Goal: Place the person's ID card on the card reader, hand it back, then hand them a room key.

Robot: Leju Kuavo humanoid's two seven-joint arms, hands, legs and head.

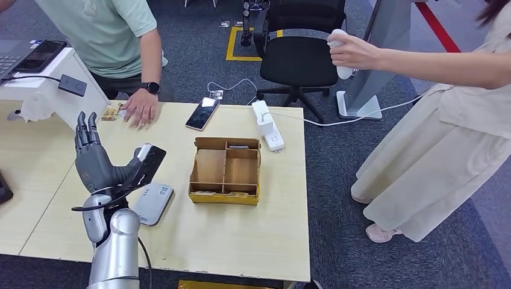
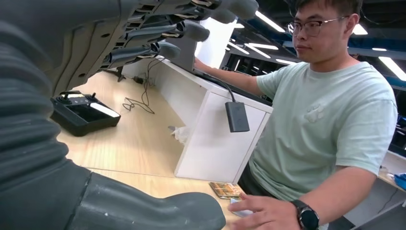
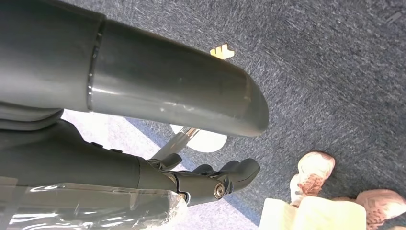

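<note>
ID card (image 1: 127,112) is pinned under the person's hand (image 1: 141,107) at the table's far edge (image 1: 181,105), well apart from the card reader (image 1: 152,203). Left hand (image 1: 96,158) is raised, fingers spread, nothing gripped. Right hand (image 3: 210,179) hangs loosely curled, holding nothing. A reach risks striking the person's hand; open tabletop lies between.

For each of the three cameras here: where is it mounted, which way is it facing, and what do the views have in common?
Head: high on the body, looking down at the table; left hand raised.
Left wrist: behind the left hand, facing the seated person.
Right wrist: on the hanging arm, facing carpet; right hand.
Shared: head and left wrist both show the seated person.
</note>
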